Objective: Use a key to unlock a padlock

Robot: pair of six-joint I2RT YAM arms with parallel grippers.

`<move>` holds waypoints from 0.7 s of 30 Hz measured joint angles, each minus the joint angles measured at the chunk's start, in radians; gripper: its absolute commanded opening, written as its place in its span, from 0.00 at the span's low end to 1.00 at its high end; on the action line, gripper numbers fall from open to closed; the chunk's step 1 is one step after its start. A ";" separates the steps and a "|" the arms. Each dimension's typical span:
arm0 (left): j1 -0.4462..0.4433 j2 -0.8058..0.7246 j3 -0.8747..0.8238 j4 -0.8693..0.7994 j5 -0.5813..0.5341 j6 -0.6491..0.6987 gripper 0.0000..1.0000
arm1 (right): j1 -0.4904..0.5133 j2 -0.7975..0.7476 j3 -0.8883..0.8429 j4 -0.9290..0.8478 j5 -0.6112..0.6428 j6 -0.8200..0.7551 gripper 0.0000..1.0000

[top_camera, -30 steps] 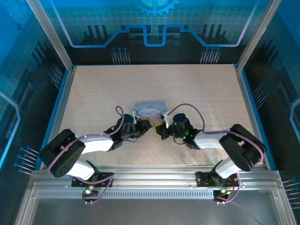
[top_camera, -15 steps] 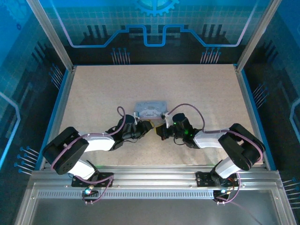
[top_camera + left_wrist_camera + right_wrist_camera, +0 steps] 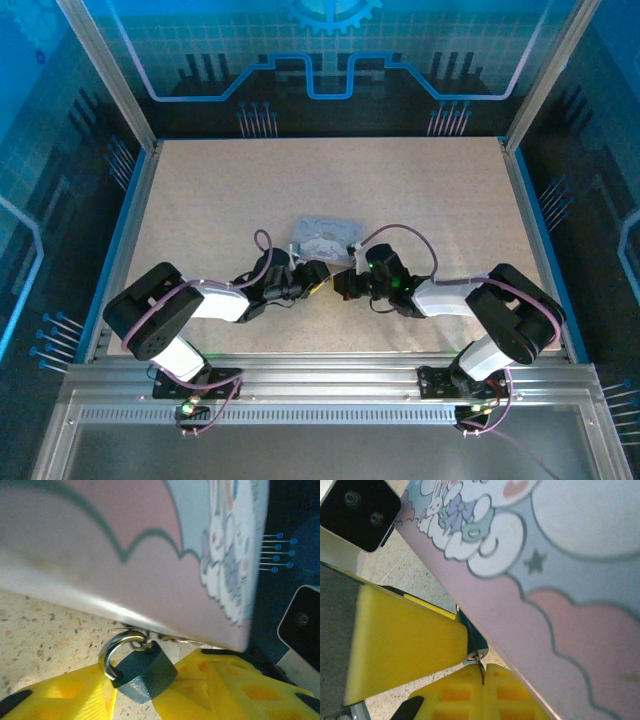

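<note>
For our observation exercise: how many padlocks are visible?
1: the padlock hangs at the tin's lower edge, between yellow fingers of the left pincer. Others may hide behind the tin.

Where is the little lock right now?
In the left wrist view the padlock sits bottom centre, between the yellow fingers, just below the cartoon tin.

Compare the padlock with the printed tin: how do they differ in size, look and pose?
Size: the padlock is far smaller than the tin. Look: the padlock has a plain dark blue-grey body and a shiny shackle; the tin is pale pink and lilac with a cartoon print. Pose: the tin lies flat on the table; the padlock sits tilted at its edge. Shared: they seem linked, the shackle hooked to the tin.
</note>
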 measured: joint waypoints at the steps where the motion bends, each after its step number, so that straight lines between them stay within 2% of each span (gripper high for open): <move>1: 0.000 -0.007 -0.008 -0.002 0.000 0.001 0.61 | 0.001 0.000 0.000 -0.008 0.000 0.008 0.00; 6: 0.006 -0.073 -0.050 -0.030 -0.005 0.001 0.71 | 0.005 0.005 0.000 -0.023 -0.001 0.053 0.00; 9: 0.008 -0.128 -0.073 -0.049 -0.018 0.001 0.73 | 0.010 0.004 0.003 -0.034 -0.003 0.072 0.00; 21: 0.008 -0.300 -0.166 -0.076 -0.089 -0.069 0.66 | 0.042 0.003 0.025 -0.054 -0.038 0.229 0.00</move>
